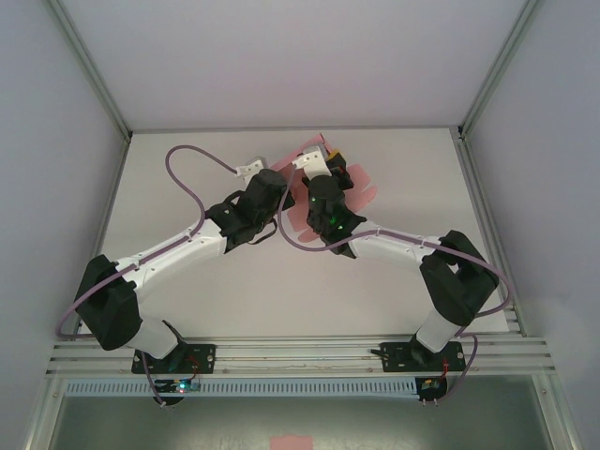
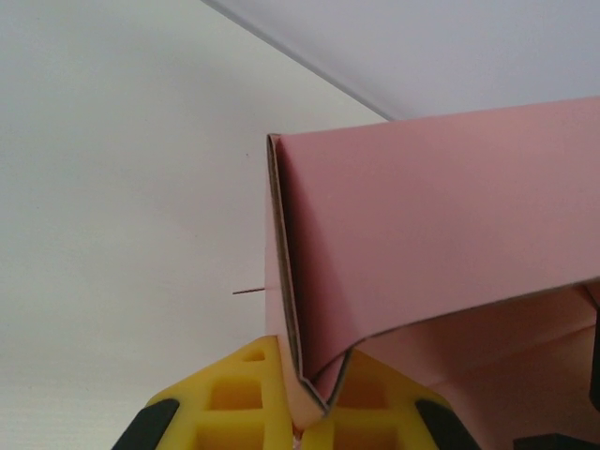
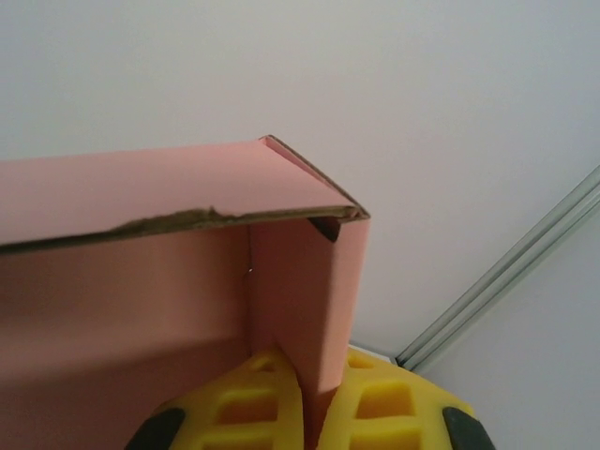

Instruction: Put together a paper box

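Left gripper (image 2: 307, 424) pinches a folded corner of the paper box (image 2: 441, 234), right gripper (image 3: 314, 412) pinches an end wall; box sits just ahead of both. Thin, light card, one edge ragged: I'd hold near creases, gently

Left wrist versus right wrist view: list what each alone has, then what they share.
Left wrist: the left gripper pinches a doubled fold of the paper box; a thin dark sliver juts out past the card's edge. Right wrist: the right gripper pinches a narrow panel under a ragged torn edge, a metal rail beyond. Shared: pink card clamped between yellow fingers.
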You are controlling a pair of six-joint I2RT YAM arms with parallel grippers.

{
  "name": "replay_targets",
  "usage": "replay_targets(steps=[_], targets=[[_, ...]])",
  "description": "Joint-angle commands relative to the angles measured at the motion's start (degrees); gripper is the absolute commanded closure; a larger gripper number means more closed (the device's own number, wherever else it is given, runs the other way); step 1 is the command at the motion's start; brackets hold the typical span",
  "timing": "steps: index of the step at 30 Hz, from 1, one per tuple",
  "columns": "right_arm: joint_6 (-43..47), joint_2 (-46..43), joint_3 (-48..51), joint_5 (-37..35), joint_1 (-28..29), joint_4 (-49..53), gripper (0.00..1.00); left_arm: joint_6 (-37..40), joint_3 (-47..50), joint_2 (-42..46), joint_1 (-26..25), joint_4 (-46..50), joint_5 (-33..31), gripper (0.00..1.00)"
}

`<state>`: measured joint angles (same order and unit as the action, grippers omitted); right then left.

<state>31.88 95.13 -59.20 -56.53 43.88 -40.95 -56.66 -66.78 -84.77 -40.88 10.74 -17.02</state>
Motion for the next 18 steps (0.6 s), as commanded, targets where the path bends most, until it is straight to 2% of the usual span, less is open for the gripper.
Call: replay_targets(steps=[1,2,5,6,7,10,12,14,18], targets=[[0.95,-1.33,1.18,-5.74,-3.80,1.34,0.95,-1.80,0.34,2.44,-1.61,5.91,-1.66,1.00],[0.41,-1.97,1.82,-4.42,-3.76,2.02,0.91,-1.84,0.38,2.29,-1.63,5.87,-1.57,1.00],[-2.13,-6.30,3.86,5.40,-2.52,9.27,0.89,-1.70,0.36,1.89,-1.60,5.60,-1.61,1.00],[-3.20,-8.36,4.92,10.04,-2.01,11.42,0.80,-1.58,0.27,1.74,-1.62,5.65,-1.80,1.00],[-5.28,-10.72,5.64,15.39,-1.71,14.63,0.63,-1.49,0.14,1.61,-1.50,5.77,-2.03,1.00],[-13.25,-16.28,5.48,27.42,-2.03,23.48,0.46,-1.17,0.10,1.46,-1.57,5.36,-2.31,1.00],[-15.16,-19.37,5.92,32.52,-2.04,26.03,0.40,-0.56,0.03,1.45,-1.55,5.29,-2.14,1.00],[-15.93,-22.83,6.82,34.89,-1.96,27.57,0.32,-0.37,0.22,1.61,-1.57,5.61,-2.47,1.00],[-16.22,-30.21,9.22,38.74,-2.35,30.29,0.05,2.04,1.33,2.36,-1.48,4.68,-2.84,1.00]])
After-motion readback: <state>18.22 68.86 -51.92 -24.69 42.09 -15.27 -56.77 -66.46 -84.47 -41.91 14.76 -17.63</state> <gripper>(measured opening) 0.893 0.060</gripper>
